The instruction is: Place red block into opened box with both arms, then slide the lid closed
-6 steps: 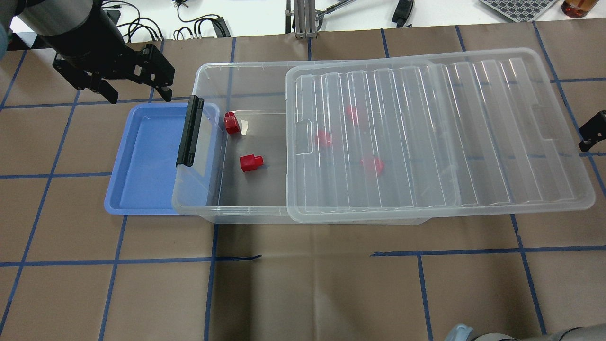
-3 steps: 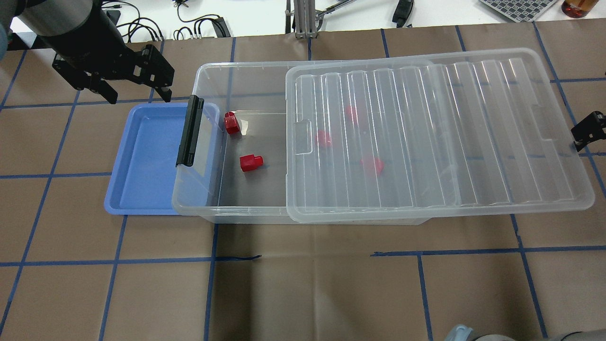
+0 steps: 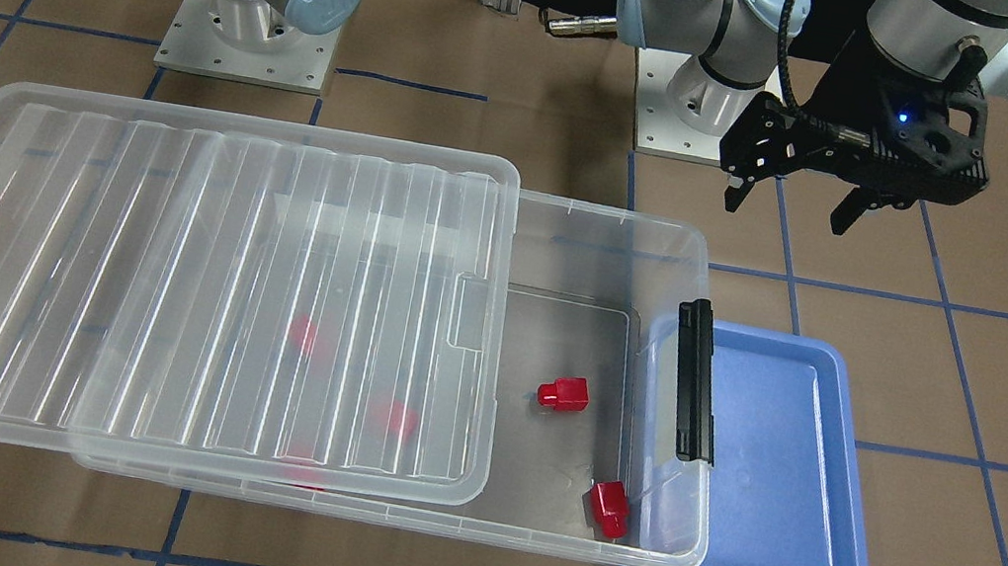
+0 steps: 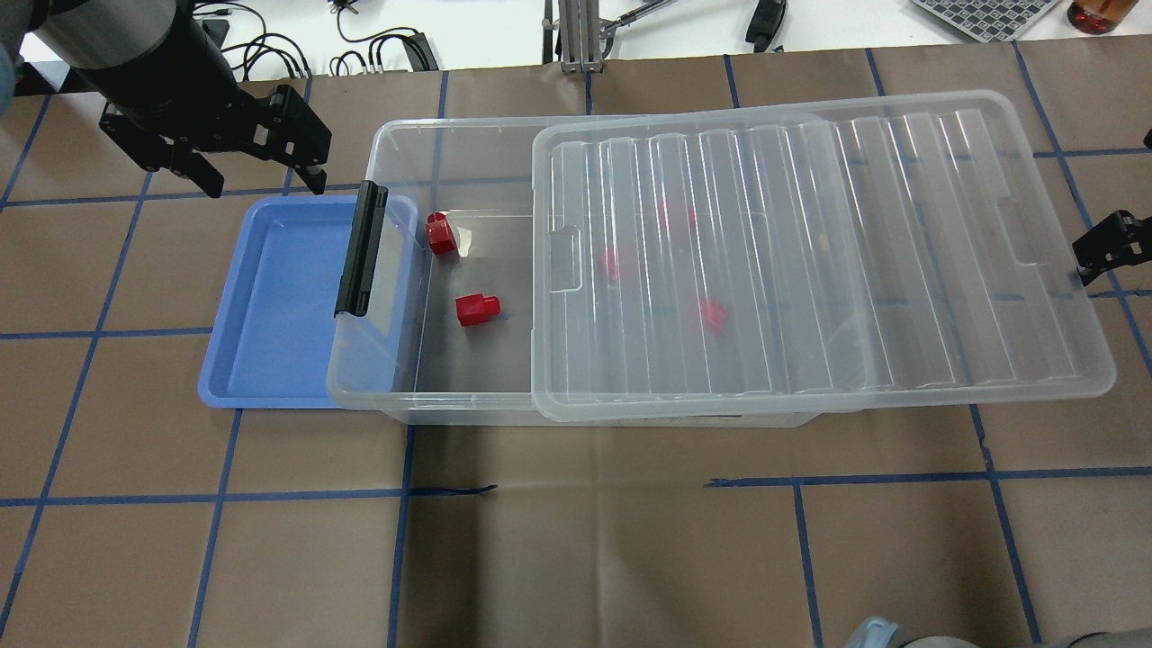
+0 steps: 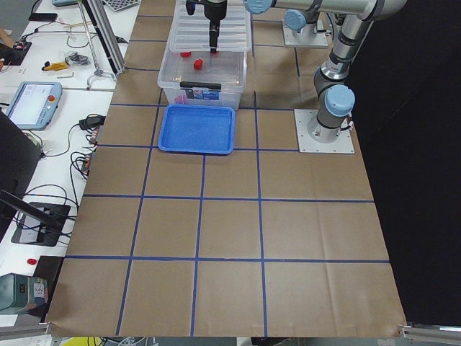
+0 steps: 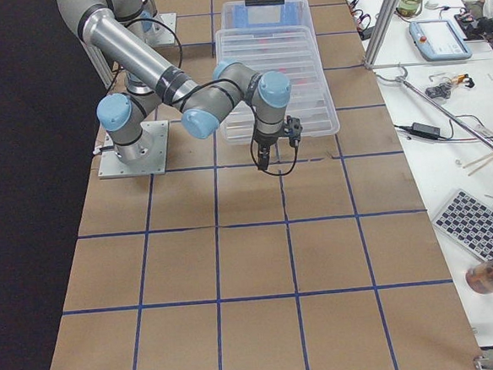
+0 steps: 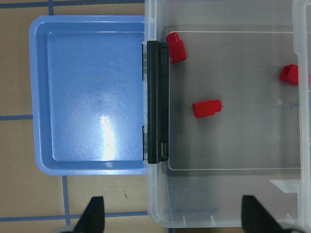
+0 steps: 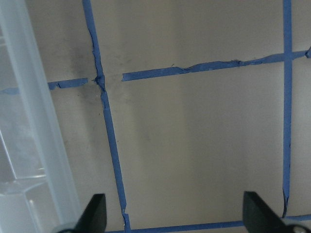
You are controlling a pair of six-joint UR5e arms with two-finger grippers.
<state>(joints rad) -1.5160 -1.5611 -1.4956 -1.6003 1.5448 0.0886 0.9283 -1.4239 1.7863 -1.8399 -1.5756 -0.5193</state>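
The clear box (image 4: 400, 396) lies lengthwise, its black latch (image 4: 362, 250) on the left end. The ridged lid (image 4: 810, 261) covers its right part and overhangs to the right. Two red blocks (image 4: 440, 234) (image 4: 476, 309) sit in the uncovered left part, and more show blurred under the lid (image 4: 711, 315). My left gripper (image 4: 261, 180) hangs open and empty above the table behind the blue tray, also seen as the left gripper (image 3: 787, 210). My right gripper (image 4: 1102, 256) is open, one finger against the lid's right short end; the lid rim (image 8: 29, 121) shows beside the fingers (image 8: 95, 213).
A blue tray (image 4: 270, 306) lies under the box's latch end, with nothing in it. Cables and a metal post (image 4: 576, 36) stand beyond the table's far edge. Brown paper with blue tape lines covers the table (image 4: 585, 540).
The lid has slid a little to the left over the box, and my right gripper has moved left with it. The left gripper has stayed put.
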